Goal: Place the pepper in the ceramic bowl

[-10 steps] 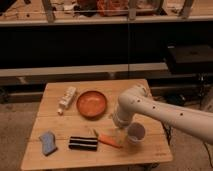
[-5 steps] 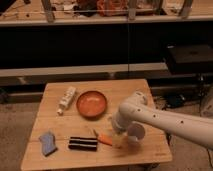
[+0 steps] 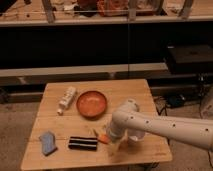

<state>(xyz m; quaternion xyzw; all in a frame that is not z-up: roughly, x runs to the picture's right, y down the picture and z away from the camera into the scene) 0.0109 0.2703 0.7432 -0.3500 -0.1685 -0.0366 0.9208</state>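
Observation:
The pepper [image 3: 102, 137] is a small slim orange vegetable lying on the wooden table [image 3: 130, 90] near its front middle, just right of a black striped block. Its right end is hidden behind my arm. The ceramic bowl [image 3: 92, 103] is a wide shallow orange-brown dish at the table's centre, behind the pepper. My white arm reaches in from the right, and my gripper [image 3: 114, 142] hangs low over the table right beside the pepper's right end.
A black striped block [image 3: 83, 143] lies left of the pepper. A blue object [image 3: 48, 142] lies at the front left. A white bottle [image 3: 66, 99] lies left of the bowl. A white cup [image 3: 136, 136] is mostly hidden behind my arm. Dark shelving stands behind the table.
My arm has swung left and down, so the gripper now sits at the pepper and the arm covers most of the white cup. The pepper and bowl have not moved.

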